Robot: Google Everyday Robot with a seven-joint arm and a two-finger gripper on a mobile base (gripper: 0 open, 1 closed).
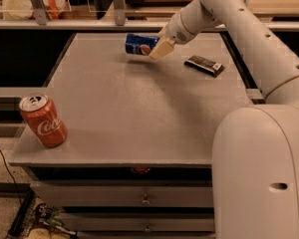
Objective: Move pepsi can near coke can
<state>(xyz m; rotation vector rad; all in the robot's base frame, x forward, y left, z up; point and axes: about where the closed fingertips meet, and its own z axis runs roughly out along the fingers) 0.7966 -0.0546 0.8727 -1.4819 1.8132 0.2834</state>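
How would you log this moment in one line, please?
gripper: at pepsi can, far edge of table | pepsi can: lying sideways | coke can: upright, front-left corner | cans: far apart | task: not done

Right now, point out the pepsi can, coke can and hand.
pepsi can (138, 43): camera view, its blue side wall.
coke can (44, 124): camera view, red side at the script.
hand (158, 49): camera view, pale tip at the pepsi can's right end.

One camera looks down from beside the arm (259, 59) over the table (139, 113), the hand (159, 49) near its far edge.
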